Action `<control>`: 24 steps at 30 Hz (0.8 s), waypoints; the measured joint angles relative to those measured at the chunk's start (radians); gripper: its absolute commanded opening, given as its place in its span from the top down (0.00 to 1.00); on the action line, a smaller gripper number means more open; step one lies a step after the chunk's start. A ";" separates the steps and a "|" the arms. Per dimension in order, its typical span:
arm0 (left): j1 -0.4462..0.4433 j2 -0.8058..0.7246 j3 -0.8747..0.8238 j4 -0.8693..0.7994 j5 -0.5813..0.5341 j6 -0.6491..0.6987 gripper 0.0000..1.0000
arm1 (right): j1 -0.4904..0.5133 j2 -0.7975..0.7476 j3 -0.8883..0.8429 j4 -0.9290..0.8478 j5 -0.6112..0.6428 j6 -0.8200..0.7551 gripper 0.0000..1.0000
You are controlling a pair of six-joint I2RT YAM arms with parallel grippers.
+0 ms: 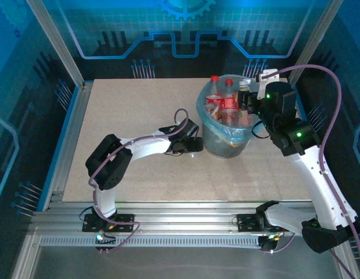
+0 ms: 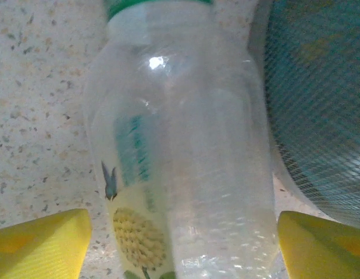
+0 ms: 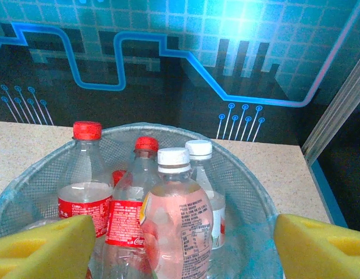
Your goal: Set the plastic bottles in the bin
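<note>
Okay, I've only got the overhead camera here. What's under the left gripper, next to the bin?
Observer: A clear, green-capped bottle lies on the table between the left gripper's fingers, right beside the bin.
Operator: Clamped yet?
Observer: No, bare table shows between the bottle and one finger.
Operator: And the right gripper?
Observer: Open above the bin, over a white-capped pink bottle standing inside.
</note>
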 measured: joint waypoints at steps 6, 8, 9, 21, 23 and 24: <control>0.034 0.002 -0.045 0.019 0.039 -0.010 0.28 | 0.000 0.003 -0.001 0.002 -0.004 0.000 0.18; 0.043 0.002 -0.058 0.039 0.049 -0.017 0.33 | 0.000 0.006 -0.001 0.002 -0.007 0.000 0.18; 0.045 0.000 -0.063 0.050 0.051 -0.016 0.34 | 0.000 0.008 -0.001 0.002 -0.010 0.000 0.18; 0.068 -0.159 -0.194 0.093 0.031 0.024 0.38 | 0.020 0.035 0.018 -0.002 -0.060 0.005 0.18; 0.068 -0.249 -0.232 0.096 0.004 0.042 0.38 | 0.026 0.045 0.030 -0.002 -0.090 0.005 0.18; 0.069 -0.290 -0.247 0.097 -0.008 0.053 0.38 | 0.028 0.047 0.033 -0.001 -0.106 0.005 0.18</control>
